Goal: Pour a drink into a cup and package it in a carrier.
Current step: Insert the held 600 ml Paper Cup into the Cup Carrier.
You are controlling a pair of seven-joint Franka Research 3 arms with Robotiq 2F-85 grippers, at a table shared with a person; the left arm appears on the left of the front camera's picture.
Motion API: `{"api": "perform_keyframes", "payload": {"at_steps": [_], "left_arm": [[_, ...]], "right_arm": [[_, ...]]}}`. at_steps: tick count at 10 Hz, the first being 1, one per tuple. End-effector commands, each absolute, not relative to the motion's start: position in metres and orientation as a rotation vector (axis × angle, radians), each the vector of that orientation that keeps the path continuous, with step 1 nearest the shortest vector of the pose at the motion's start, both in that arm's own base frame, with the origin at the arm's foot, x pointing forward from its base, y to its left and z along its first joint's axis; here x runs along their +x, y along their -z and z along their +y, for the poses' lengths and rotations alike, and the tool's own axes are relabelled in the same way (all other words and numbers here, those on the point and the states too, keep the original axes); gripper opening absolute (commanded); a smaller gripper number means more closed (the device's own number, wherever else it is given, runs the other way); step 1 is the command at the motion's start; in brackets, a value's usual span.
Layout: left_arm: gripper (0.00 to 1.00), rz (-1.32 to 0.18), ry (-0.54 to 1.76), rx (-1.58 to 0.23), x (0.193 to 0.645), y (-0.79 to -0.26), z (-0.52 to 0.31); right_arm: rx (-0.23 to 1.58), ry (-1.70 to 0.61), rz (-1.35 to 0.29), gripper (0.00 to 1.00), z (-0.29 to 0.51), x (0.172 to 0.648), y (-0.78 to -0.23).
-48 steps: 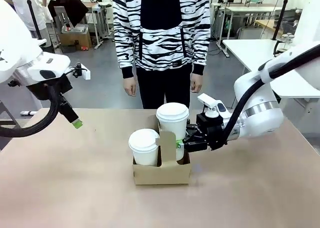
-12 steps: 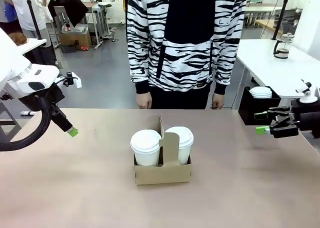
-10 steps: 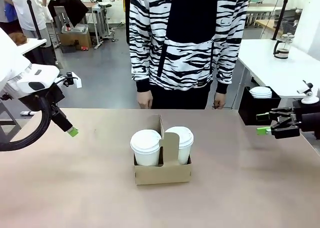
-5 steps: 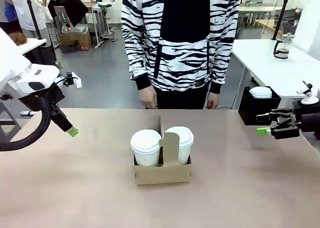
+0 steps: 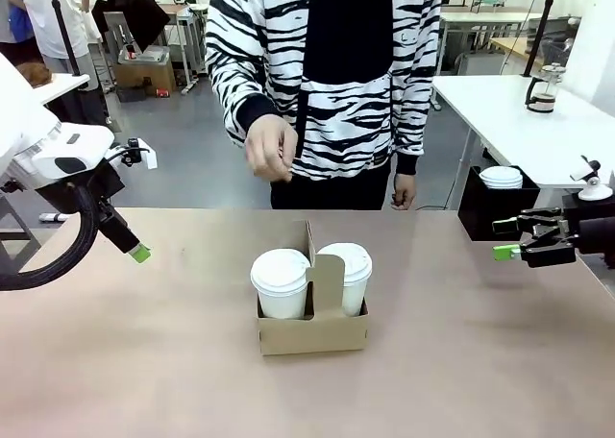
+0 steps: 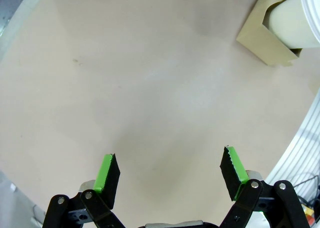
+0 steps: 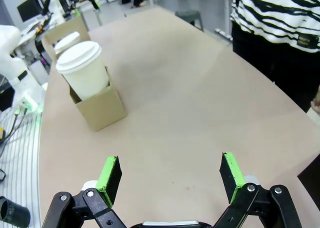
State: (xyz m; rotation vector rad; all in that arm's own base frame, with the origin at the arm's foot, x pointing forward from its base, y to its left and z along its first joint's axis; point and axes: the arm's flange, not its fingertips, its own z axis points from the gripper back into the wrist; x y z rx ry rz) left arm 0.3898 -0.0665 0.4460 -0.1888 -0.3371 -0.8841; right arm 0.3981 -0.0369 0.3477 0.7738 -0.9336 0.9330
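The brown cardboard carrier (image 5: pixel 310 328) stands mid-table with an upright handle tab and two white lidded cups, one on the left (image 5: pixel 281 281) and one on the right (image 5: pixel 350 274). The right wrist view has the carrier (image 7: pixel 98 106) and a cup (image 7: pixel 83 68) at upper left; the left wrist view catches a carrier corner (image 6: pixel 267 44) at top right. My left gripper (image 5: pixel 135 248) hovers open over the table's left side, far from the carrier. My right gripper (image 5: pixel 507 238) is open and empty at the right edge. The person's hand (image 5: pixel 270 149) is raised above the far edge.
A black box topped with white lids (image 5: pixel 498 197) sits just behind my right gripper. A glass pot (image 5: pixel 544 88) stands on the white table at the back right. The person stands close against the far edge of the brown table (image 5: pixel 144 361).
The right cup, held above the carrier earlier, now sits in its slot and my right gripper has withdrawn to the right edge. The person has just lifted one hand to waist height.
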Motion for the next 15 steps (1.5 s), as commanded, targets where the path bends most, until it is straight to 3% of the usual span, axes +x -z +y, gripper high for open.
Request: {"api": "perform_keyframes", "payload": {"at_steps": [1,15], "left_arm": [[1.00,-0.336,0.882,-0.191,0.3893,-0.4453,-0.0651],[1.00,-0.336,0.882,-0.191,0.3893,-0.4453,-0.0651]], "right_arm": [[0.779,-0.941,-0.942,1.00,-0.0371,0.3987,-0.3490],[0.779,-0.941,-0.942,1.00,-0.0371,0.3987,-0.3490]]}}
